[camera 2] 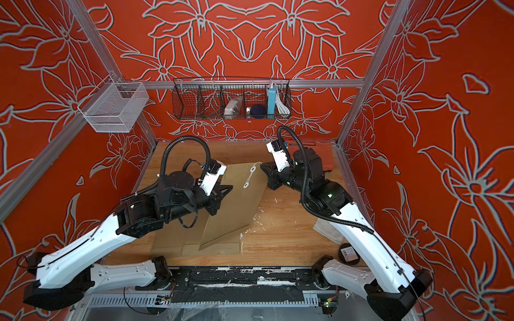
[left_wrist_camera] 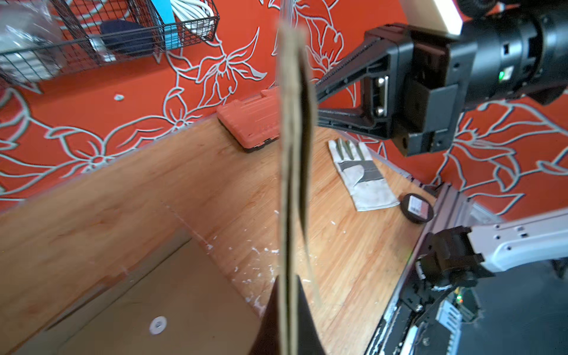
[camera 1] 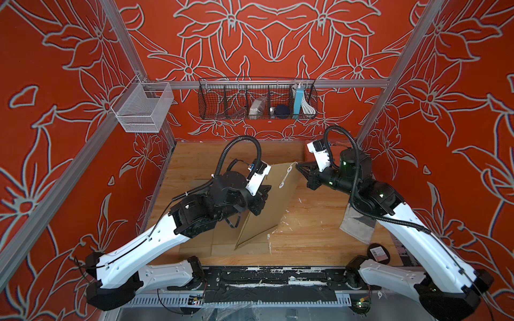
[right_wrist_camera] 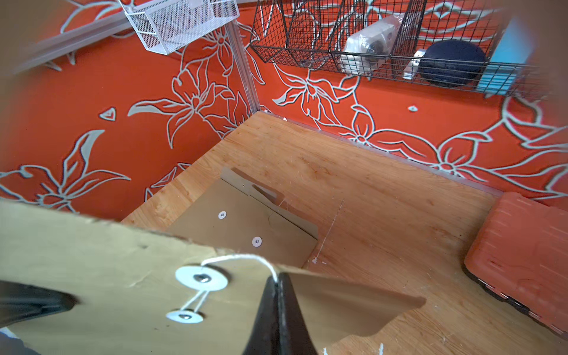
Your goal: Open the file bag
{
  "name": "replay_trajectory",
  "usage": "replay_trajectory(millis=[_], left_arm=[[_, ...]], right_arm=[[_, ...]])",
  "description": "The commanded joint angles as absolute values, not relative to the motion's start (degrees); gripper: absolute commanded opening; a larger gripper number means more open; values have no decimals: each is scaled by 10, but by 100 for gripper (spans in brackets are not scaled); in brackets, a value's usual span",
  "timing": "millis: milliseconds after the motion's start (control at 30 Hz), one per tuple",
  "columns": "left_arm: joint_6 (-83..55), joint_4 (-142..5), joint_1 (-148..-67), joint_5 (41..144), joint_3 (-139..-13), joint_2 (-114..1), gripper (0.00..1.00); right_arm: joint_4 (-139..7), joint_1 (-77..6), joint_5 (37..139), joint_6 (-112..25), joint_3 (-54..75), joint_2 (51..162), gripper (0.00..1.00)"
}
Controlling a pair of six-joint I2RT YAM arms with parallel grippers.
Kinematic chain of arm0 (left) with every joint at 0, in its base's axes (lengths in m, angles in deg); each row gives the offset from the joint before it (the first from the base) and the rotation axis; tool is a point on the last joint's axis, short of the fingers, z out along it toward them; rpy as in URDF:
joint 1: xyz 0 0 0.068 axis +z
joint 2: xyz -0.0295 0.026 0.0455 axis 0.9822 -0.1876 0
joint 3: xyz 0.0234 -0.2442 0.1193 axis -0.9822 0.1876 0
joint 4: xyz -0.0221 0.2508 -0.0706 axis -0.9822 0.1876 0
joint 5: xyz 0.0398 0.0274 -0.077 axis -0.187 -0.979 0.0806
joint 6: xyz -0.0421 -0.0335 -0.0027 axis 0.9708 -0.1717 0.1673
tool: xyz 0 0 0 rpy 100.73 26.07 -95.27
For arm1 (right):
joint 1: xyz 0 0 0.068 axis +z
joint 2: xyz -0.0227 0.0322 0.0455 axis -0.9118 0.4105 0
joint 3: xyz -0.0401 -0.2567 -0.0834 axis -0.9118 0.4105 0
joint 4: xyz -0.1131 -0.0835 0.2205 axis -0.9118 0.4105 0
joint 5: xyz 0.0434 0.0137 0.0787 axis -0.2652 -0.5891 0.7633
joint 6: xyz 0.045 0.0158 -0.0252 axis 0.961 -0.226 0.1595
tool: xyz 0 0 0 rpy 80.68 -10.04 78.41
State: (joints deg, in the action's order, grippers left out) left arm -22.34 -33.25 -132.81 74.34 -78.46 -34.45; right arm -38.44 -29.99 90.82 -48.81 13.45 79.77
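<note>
File bag (camera 1: 267, 211) is held tilted above the desk (camera 1: 311, 233), its lower corner near other bags (right_wrist_camera: 246, 227) lying flat. Left end effector (left_wrist_camera: 288, 279) is clamped on the bag's edge. Right end effector (right_wrist_camera: 277, 278) is pinched closed on the string (right_wrist_camera: 242, 255) at the flap corner, beside two white discs (right_wrist_camera: 201, 278)

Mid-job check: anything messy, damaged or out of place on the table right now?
White flecks litter the table beside the lifted file bag, like paper or paint scraps. Nothing else looks damaged; the string, pinched in the right claw, joins both buttons.
</note>
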Motion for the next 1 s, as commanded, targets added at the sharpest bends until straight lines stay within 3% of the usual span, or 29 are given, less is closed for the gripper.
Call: replay_trajectory(millis=[0, 700, 967], left_arm=[[-177, -397, -1305, 808, -779, -346, 0], [-195, -412, -1276, 820, -762, -347, 0], [-199, -402, -1276, 794, -775, -348, 0]], right_arm=[[-356, -297, 882, -517, 121, 782, 0], [-261, -297, 775, -494, 94, 802, 0], [-273, -297, 820, -502, 121, 793, 0]])
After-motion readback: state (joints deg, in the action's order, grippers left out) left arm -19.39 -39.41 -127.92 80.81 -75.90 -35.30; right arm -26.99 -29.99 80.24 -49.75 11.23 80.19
